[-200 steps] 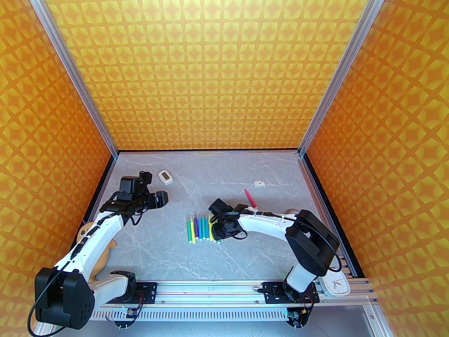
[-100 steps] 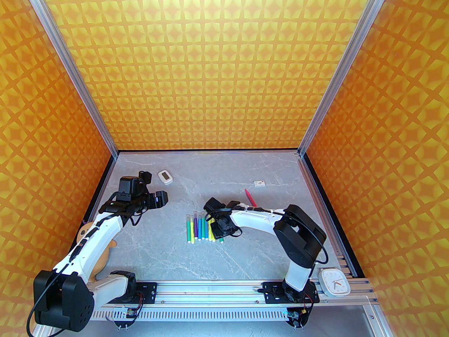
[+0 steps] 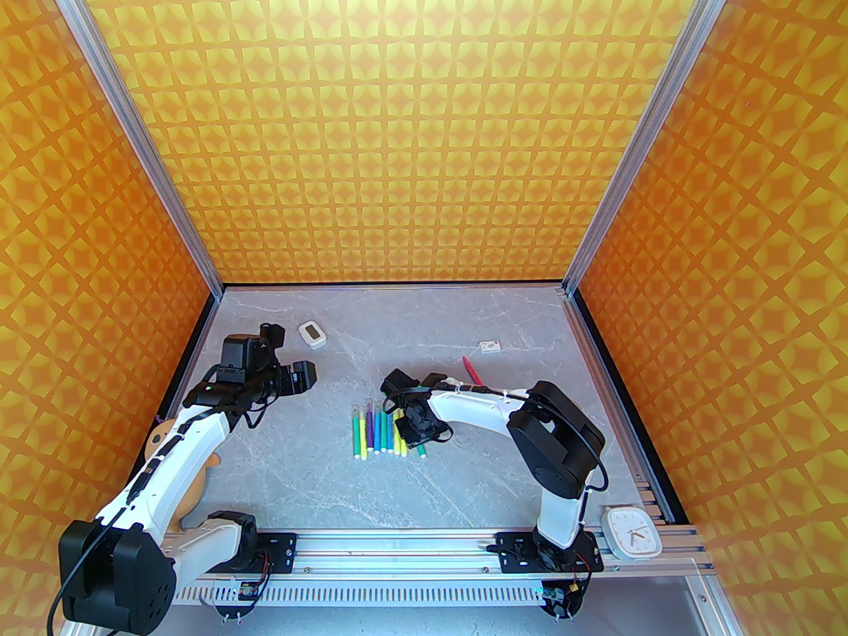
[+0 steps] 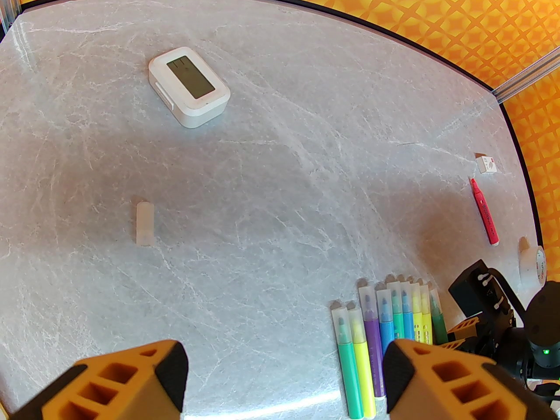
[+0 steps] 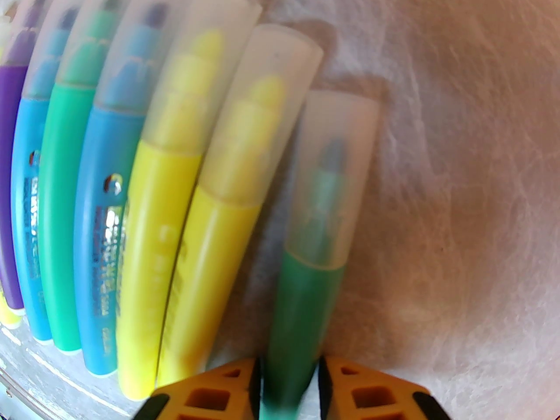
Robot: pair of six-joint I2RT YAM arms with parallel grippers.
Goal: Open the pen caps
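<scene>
Several pens (image 3: 377, 431) lie side by side at the table's middle, their translucent pen caps (image 5: 227, 81) on and pointing away from the arms. My right gripper (image 5: 288, 387) is shut on the barrel of the dark green pen (image 5: 302, 304), the rightmost one, standing slightly apart from the yellow ones; its cap (image 5: 332, 173) is on. From above, the right gripper (image 3: 414, 429) sits over the row's right end. One loose cap (image 4: 144, 223) lies alone on the left. My left gripper (image 3: 301, 376) hovers open and empty left of the pens (image 4: 385, 322).
A white digital timer (image 3: 312, 334) sits at the back left, a small white box (image 3: 489, 346) and a red marker (image 3: 472, 372) at the back right. A tape roll (image 4: 533, 265) lies by the right arm. A white clock (image 3: 633, 532) rests on the near right rail, a brown toy (image 3: 189, 487) under the left arm.
My right arm has folded in, its elbow swinging left, and the gripper has shifted slightly left over the row's right end. The left arm has barely moved.
</scene>
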